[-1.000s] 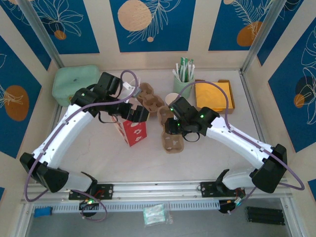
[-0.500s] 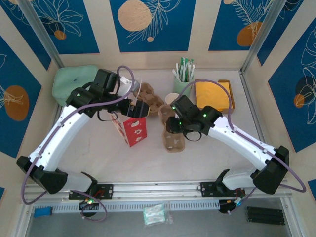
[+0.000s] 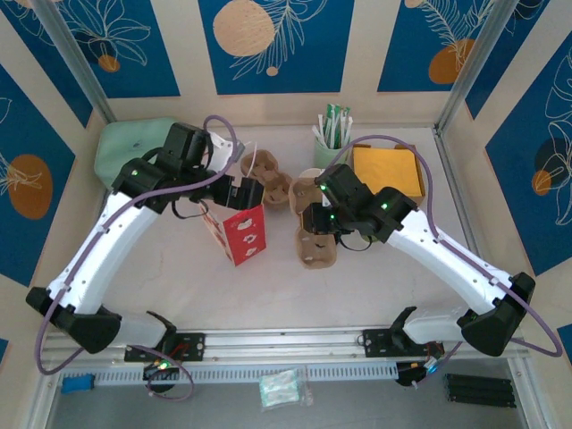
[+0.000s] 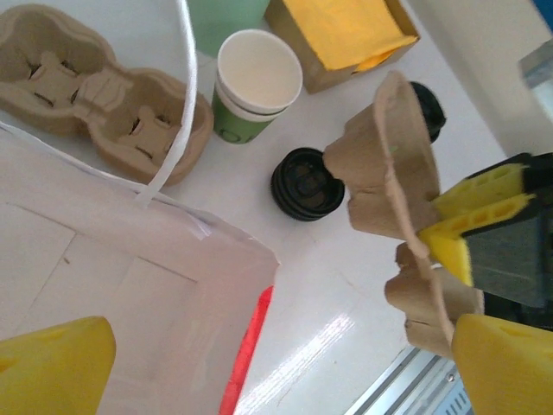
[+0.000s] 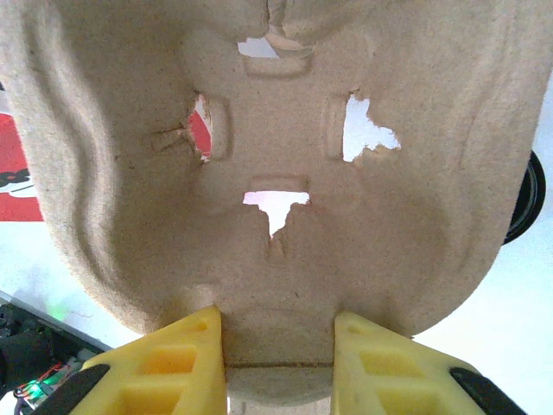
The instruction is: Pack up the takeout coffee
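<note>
My right gripper (image 5: 278,333) is shut on the rim of a brown pulp cup carrier (image 5: 276,130), which it holds tilted off the table (image 3: 315,239). The same carrier (image 4: 389,164) shows in the left wrist view. My left gripper (image 4: 276,372) stands wide open over the mouth of the red paper bag (image 3: 243,234), whose white inside (image 4: 130,285) lies between its fingers. Two round black lids (image 4: 307,183) (image 4: 428,108) lie near the carrier. I cannot tell whether either one sits on the takeout coffee, since no cup sides show beneath them.
A second pulp carrier (image 3: 266,179) lies behind the bag. A stack of lidless green cups (image 4: 257,86) stands beside it. Further back are a green cup of sticks (image 3: 332,147), a box of yellow napkins (image 3: 386,172) and a mint box (image 3: 134,147).
The right gripper has lifted the carrier a little higher. The left gripper has shifted slightly left above the bag and stayed open.
</note>
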`<action>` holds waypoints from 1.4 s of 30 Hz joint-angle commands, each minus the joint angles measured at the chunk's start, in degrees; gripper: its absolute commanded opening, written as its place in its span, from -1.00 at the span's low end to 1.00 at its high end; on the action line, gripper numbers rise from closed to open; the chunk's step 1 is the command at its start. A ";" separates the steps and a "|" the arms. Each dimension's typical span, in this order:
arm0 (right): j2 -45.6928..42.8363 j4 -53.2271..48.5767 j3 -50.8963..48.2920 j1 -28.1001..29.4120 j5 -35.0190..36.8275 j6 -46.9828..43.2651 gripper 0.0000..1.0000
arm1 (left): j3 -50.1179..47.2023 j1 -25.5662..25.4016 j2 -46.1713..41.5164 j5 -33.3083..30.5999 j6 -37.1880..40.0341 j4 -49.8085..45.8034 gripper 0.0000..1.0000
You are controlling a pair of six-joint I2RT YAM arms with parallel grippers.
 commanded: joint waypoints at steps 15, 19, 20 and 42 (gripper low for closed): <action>-4.08 -0.12 -2.73 -2.71 -1.51 -0.93 -0.43 | -3.97 -7.01 7.29 2.76 2.51 -3.12 0.99; -4.31 -0.13 -2.86 -3.23 -1.67 -1.24 -0.44 | -3.80 -9.58 7.17 5.84 1.30 -3.02 0.99; -4.31 -0.16 -2.80 -3.37 -1.74 -1.27 -0.44 | -3.79 -10.24 6.92 6.38 0.96 -2.79 0.99; -5.97 -3.94 4.99 -4.43 -1.80 -2.60 -0.44 | 5.85 -14.84 2.10 1.49 -4.41 1.08 0.99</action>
